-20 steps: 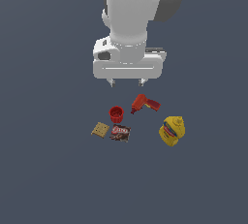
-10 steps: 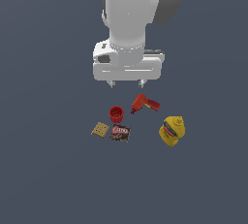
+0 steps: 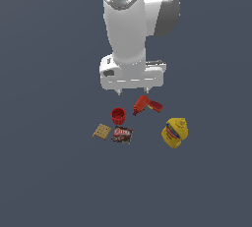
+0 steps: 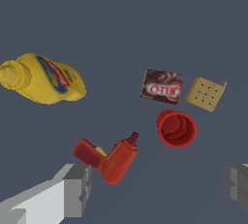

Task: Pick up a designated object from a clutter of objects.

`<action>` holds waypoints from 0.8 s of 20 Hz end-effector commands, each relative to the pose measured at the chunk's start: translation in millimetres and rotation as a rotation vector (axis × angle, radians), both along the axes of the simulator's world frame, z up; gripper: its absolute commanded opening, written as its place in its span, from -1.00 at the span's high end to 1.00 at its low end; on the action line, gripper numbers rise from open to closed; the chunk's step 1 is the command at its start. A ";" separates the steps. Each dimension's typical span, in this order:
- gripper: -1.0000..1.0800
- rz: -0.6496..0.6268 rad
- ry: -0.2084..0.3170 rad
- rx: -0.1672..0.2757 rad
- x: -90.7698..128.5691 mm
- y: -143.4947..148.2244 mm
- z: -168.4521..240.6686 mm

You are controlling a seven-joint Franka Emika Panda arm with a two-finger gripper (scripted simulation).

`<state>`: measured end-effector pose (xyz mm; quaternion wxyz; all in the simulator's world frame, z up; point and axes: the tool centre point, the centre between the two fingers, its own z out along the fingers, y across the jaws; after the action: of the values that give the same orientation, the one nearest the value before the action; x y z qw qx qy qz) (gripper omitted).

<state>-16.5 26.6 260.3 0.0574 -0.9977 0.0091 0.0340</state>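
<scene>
I am seeing the hand (image 3: 133, 92) sitting a little lower over the clutter than it was a second ago, while the five items are lying exactly where they were. Its fingers (image 4: 72, 189) are spread wide and gripping nothing. The red drill (image 4: 109, 157) is lying on the surface just below and ahead of the hand, roughly between the two fingertips but nearer one of them, not yet touched. The red cup (image 4: 177, 129) is standing just beside the drill. Beyond these lie the brown packet (image 4: 162, 86) and the tan cracker (image 4: 206, 93); the mustard bottle (image 4: 42, 79) is well off to one side. I am judging the descent barely begun, with centring over the drill still needed.
</scene>
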 end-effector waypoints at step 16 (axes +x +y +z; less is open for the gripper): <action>-1.00 -0.217 0.122 0.271 -50.3 36.7 -116.8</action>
<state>-61.3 61.2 153.3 0.1844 -0.9737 0.1027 0.0852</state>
